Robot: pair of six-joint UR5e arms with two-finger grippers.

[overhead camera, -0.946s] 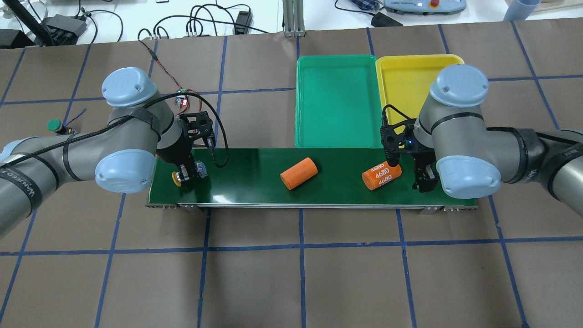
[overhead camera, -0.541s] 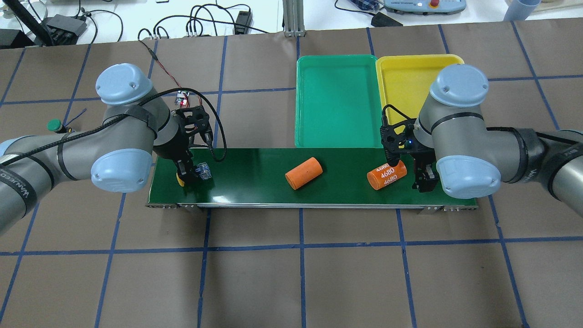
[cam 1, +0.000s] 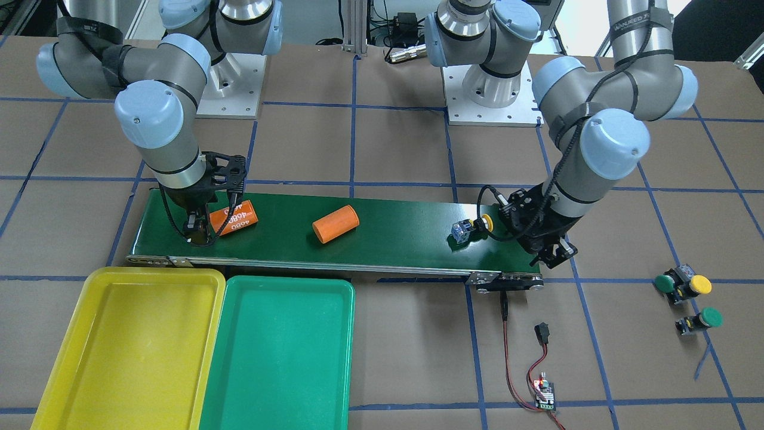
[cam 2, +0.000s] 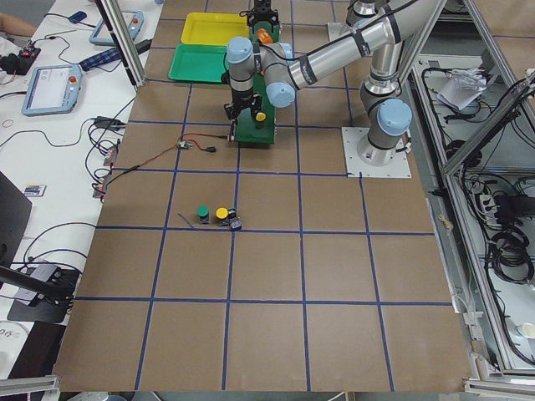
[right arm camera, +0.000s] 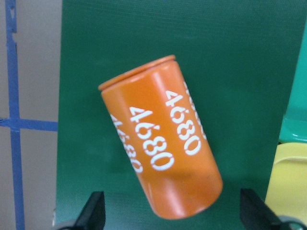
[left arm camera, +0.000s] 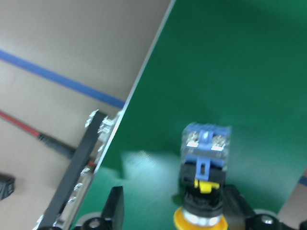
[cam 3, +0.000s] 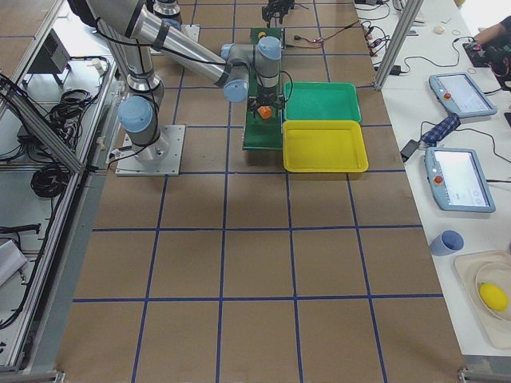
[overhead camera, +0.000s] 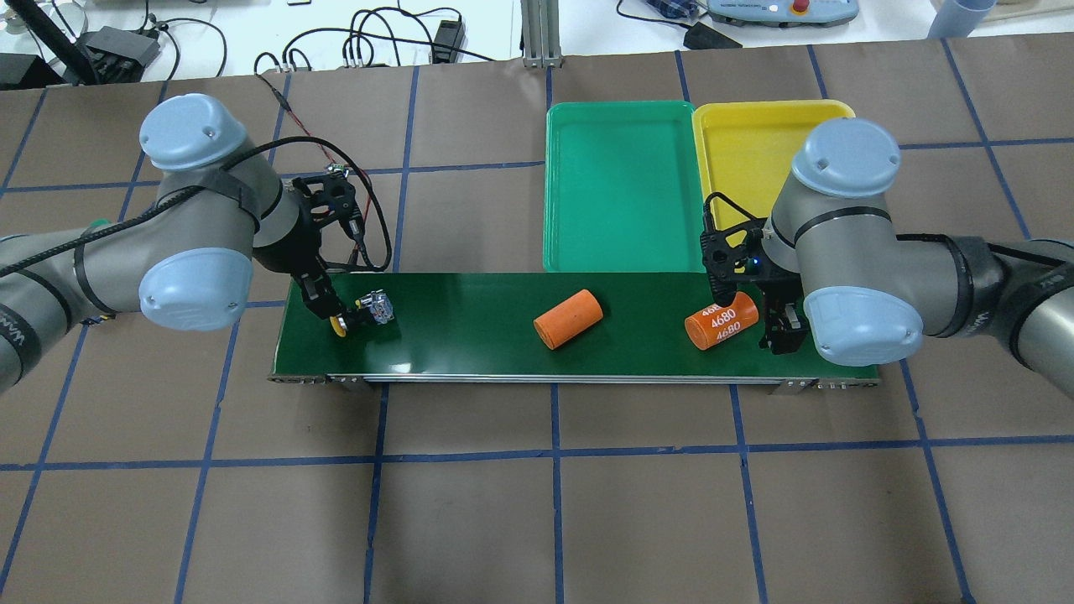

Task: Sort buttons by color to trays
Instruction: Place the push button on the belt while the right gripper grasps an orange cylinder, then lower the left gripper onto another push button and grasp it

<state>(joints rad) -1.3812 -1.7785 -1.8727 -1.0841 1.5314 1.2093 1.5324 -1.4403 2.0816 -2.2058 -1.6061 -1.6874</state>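
A yellow-capped button [overhead camera: 362, 315] [cam 1: 471, 229] lies on its side at the conveyor belt's left end. My left gripper [overhead camera: 323, 306] [cam 1: 552, 255] is open just behind its cap. In the left wrist view the cap [left arm camera: 201, 218] sits low between the spread fingers [left arm camera: 115, 211]. Three more buttons lie off the belt: a green one [cam 1: 664, 282], a yellow one [cam 1: 699, 285] and another green one [cam 1: 710, 316]. The green tray [overhead camera: 621, 184] and yellow tray [overhead camera: 747, 143] stand bare beyond the belt. My right gripper [overhead camera: 755, 323] [right arm camera: 172, 215] is open around the "4680" orange cylinder [overhead camera: 722, 319] [right arm camera: 163, 148].
The dark-green conveyor belt [overhead camera: 470, 335] runs across the table's middle and carries a plain orange cylinder [overhead camera: 569, 319]. A small circuit board [cam 1: 544, 394] with red and black wires lies beyond the belt's left end. Brown paper with blue tape lines covers the table.
My left gripper has drawn back to the left and off the yellow button, leaving it on the belt. The button and both orange cylinders have shifted right. The right arm has not moved.
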